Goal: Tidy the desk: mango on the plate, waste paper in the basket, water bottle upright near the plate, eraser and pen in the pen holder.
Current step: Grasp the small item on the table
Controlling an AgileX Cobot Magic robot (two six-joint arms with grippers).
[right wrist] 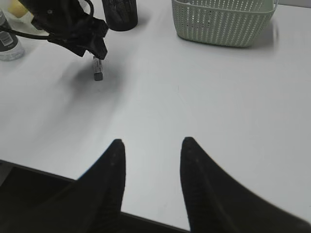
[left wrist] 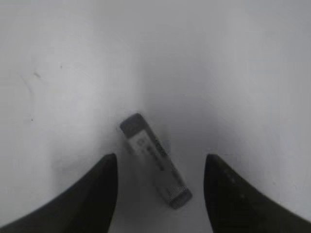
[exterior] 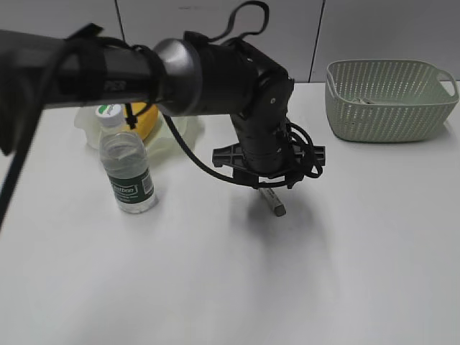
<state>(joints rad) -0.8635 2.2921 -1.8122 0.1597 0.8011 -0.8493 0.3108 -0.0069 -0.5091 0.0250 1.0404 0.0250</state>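
Exterior view: your left gripper (exterior: 267,188) is hanging over the small grey-and-white rectangular eraser (exterior: 272,202) lying on the plain white desk (exterior: 230,287). The clear plastic water bottle with dark green label (exterior: 128,169) is standing upright just beside the ruffled pale green plate (exterior: 88,129), where the yellow mango (exterior: 143,120) is sitting. The sage-green perforated basket (exterior: 388,100) is sitting far right.

Left wrist view: fingers (left wrist: 99,194) are standing apart, released; the eraser (left wrist: 154,159) is lying flat between them, untouched.

Right wrist view: your right gripper (right wrist: 151,160) is hovering parted, gripping nothing, near the desk edge. The black mesh pen holder (right wrist: 119,13) is standing left of the basket (right wrist: 223,22).
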